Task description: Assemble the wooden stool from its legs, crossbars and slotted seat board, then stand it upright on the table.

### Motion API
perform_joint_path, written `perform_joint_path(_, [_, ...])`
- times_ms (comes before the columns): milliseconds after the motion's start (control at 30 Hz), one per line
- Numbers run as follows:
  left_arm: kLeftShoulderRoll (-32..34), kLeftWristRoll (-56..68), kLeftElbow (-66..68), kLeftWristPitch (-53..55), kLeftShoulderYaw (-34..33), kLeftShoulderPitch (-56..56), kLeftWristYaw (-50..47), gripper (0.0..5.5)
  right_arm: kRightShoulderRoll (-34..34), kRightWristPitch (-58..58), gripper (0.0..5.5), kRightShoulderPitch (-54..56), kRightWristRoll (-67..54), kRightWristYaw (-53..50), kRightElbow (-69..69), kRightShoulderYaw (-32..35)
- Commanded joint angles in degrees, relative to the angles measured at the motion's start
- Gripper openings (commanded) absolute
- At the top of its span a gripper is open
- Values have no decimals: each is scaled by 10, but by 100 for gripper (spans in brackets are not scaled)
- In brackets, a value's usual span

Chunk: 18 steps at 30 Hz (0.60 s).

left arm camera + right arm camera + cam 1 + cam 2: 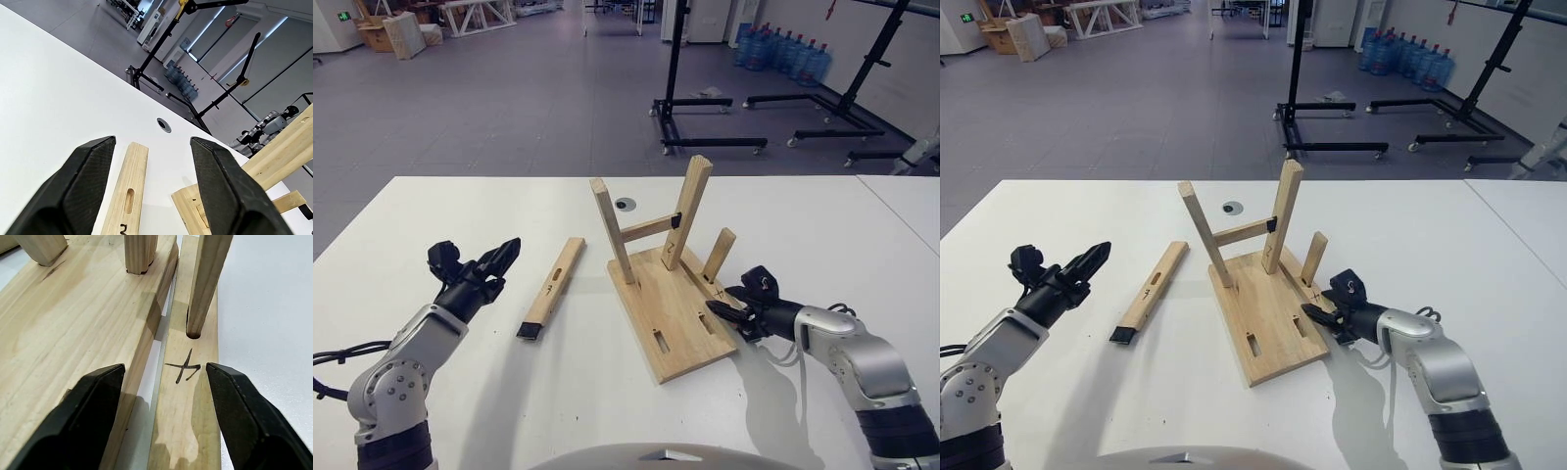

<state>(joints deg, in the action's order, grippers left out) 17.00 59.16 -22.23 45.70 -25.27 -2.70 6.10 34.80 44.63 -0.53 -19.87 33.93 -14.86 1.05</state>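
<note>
My right pincer (165,367) is spread wide and pinches nothing. Between its two black fingers (93,401) I see the near end of a pale wooden leg lying flat (183,396), marked with a drawn cross. Next to this lying leg is the long edge of the pale rectangular wooden seat board with slots (677,318). One finger is over the seat board and the other is at the outer side of the lying leg. Whether they touch the wood, I cannot tell.

I take the seat board as the middle of the dial, with 12 o'clock far from me. It lies flat in the centre of the white table (460,206). My right pincer is at 4 o'clock and the lying leg just beside the board at 3 o'clock. A short wooden crossbar (722,253) stands tilted in a hole of the lying leg. At 12 o'clock two tall wooden standing legs (612,230) rise from the board, joined by a thin wooden rung (648,229).

My left pincer (507,251) is also spread and empty, over the table at 8 o'clock. A loose wooden leg with a slot and a black end cap (551,286) lies flat at 9 o'clock, between this pincer and the board and apart from both. Its far end is in line with the gap between my left fingers (88,171). A small round hole (626,204) is in the table at 12 o'clock, behind the standing legs.
</note>
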Motion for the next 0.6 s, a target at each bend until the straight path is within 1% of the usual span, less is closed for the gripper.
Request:
perform_joint_path(33, [0,-5,-5,-6,6,-1,-7,278,-12,-4,307,4,26,-22,31,-19])
perform_joint_path(133, [-3,-5,-7,-7,9,-1,-8,278,-20,-9,307,20,19,-29,35,-3])
perform_joint_path(233, [-6,-4,-10,-7,13,-3,-11,278,-15,-10,307,22,24,-27,47,-5])
perform_joint_path(433, [-9,-5,-12,-9,18,-3,-14,278,-7,-36,307,8,66,-20,95,-45])
perform_joint_path(500, [-10,-7,-10,-10,21,0,-15,278,-3,-64,275,1,87,-21,117,-58])
perform_joint_path(600, [-7,-8,-6,-8,26,4,-15,278,0,-93,227,-9,90,-11,120,-58])
